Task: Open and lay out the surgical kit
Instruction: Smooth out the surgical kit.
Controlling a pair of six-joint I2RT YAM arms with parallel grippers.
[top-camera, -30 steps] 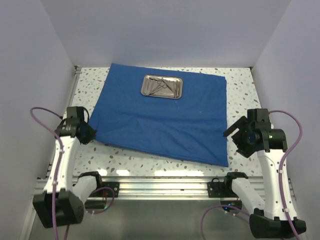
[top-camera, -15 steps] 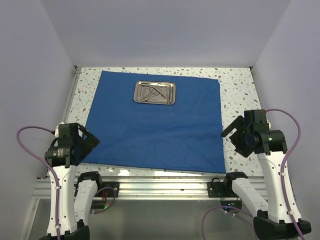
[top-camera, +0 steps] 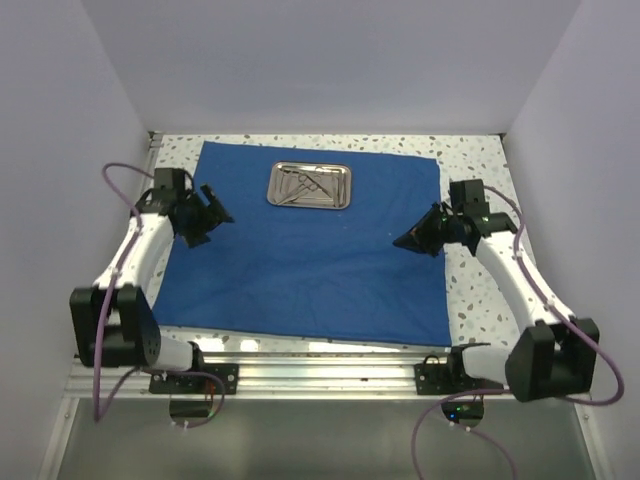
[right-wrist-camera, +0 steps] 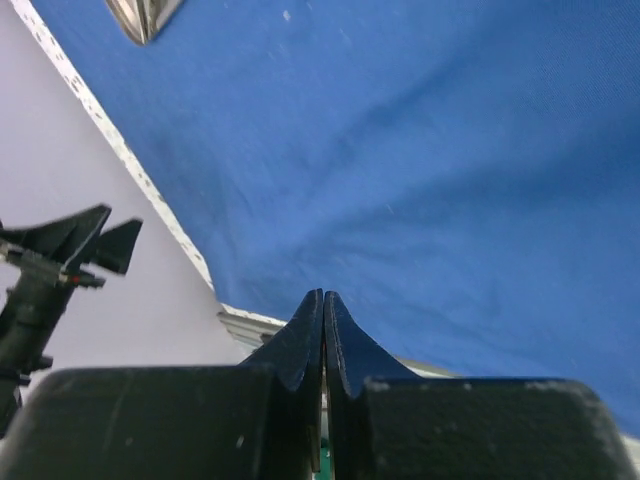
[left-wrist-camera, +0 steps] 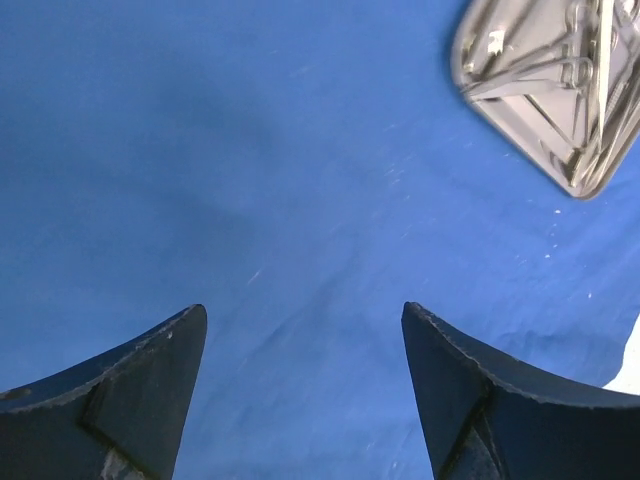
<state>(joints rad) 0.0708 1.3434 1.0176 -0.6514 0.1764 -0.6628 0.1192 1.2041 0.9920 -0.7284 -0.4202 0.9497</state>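
The royal-blue cloth point(top-camera: 310, 270) of the surgical kit lies spread flat on the table. On its far middle sits the shiny steel tray point(top-camera: 310, 186) with several thin steel instruments point(top-camera: 305, 182) inside. My left gripper point(top-camera: 212, 222) hovers open over the cloth's left part, left of the tray. In the left wrist view the gripper point(left-wrist-camera: 305, 312) holds nothing, the cloth point(left-wrist-camera: 250, 180) lies below and the tray point(left-wrist-camera: 560, 90) is at the upper right. My right gripper point(top-camera: 400, 241) is shut and empty over the cloth's right part; in its wrist view the gripper point(right-wrist-camera: 323, 297) points across the cloth point(right-wrist-camera: 420, 150).
Speckled tabletop point(top-camera: 475, 180) shows around the cloth. White walls enclose the left, back and right sides. A metal rail point(top-camera: 320, 370) runs along the near edge. The left arm point(right-wrist-camera: 55, 265) appears at the left of the right wrist view.
The cloth was pulled flat and square toward the near edge. Both arms then swung from its near corners inward over it. The left gripper opened; the right gripper shut.
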